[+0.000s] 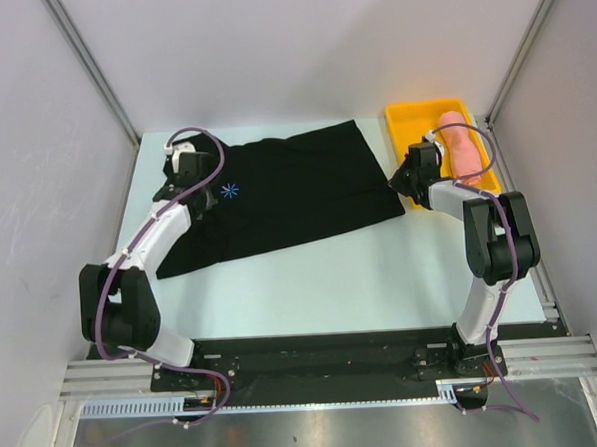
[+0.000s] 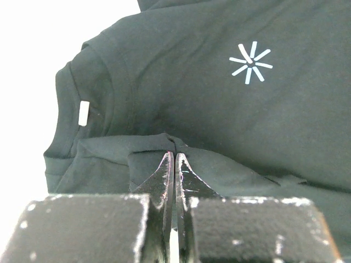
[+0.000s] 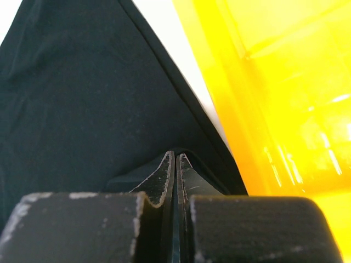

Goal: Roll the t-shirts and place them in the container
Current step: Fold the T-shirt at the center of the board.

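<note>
At the far left of the bench, the left end effector [image 2: 174, 159] is clenched, its two dark fingers pressed tip to tip on a small puckered fold of the black t-shirt [image 1: 297, 189]. The pinch sits near the shirt's left end. From the wrist camera the collar [image 2: 61, 123], with a small white label [image 2: 83, 113] inside it, lies toward 10 o'clock of the fingertips. The pale blue star mark [image 2: 250, 62] lies toward 1 o'clock.

Across at the shirt's other end, the right end effector [image 3: 175, 158] is clamped just as tight on the right edge of the black cloth (the fabric rises to a little peak around the tips). Just beside it, toward 2 o'clock in the wrist view, runs the glossy wall of the yellow tray [image 1: 410, 120], with a thin strip of pale bench between cloth and plastic.

From above, the black t-shirt lies spread mostly flat across the far middle of the bench [image 1: 332, 282], slanting slightly from the left arm to the right one. The tray stands at about 2 o'clock on the bench, against the far right corner. The pink roll [image 1: 460, 145] lies lengthwise inside it, apart from the black shirt. Both arms reach forward from their bases at 6 o'clock.
</note>
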You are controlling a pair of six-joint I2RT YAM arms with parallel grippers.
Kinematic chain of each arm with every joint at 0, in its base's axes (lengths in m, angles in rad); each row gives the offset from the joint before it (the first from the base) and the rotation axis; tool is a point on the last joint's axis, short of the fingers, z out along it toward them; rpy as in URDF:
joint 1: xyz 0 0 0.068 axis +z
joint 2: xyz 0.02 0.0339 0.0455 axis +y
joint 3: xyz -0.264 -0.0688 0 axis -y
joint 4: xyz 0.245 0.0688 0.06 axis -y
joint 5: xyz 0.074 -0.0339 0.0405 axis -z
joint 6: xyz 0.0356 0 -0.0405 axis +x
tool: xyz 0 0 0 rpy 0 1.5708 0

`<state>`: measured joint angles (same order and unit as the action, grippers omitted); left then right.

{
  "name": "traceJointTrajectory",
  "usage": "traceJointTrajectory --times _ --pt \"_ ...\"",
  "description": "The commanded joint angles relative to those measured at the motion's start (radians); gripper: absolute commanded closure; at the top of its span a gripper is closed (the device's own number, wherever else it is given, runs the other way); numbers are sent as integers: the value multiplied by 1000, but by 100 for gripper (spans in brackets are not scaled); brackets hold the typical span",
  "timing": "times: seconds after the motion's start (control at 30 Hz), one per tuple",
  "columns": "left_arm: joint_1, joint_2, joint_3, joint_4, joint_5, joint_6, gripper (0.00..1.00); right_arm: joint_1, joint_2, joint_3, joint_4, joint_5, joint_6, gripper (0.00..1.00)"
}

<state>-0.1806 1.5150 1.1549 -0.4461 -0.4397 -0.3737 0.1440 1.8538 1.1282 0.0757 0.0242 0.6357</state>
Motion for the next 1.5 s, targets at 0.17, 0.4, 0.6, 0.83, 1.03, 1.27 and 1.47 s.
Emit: traceJointTrajectory --times 0.17,0.4,0.6,0.83,1.03,1.27,1.47 --pt "29 -121 -75 11 -79 -60 100 -17 -1 36 71 -13 10 100" --pt "47 -150 -95 -5 -94 -71 100 -17 13 38 101 -49 15 100" --pt "61 -130 -101 -3 -94 -77 100 -17 51 47 144 -104 19 100" --pt "73 -88 -110 10 -91 -73 100 -18 104 87 154 -148 9 96" --pt "102 -84 -93 -9 -54 -76 59 -17 81 150 40 -164 -22 53" --pt "222 -251 -153 -138 57 -211 34 25 -57 144 -247 -74 -16 43" --pt "349 -401 -382 -148 202 -358 43 23 -137 -53 -235 -90 9 46"
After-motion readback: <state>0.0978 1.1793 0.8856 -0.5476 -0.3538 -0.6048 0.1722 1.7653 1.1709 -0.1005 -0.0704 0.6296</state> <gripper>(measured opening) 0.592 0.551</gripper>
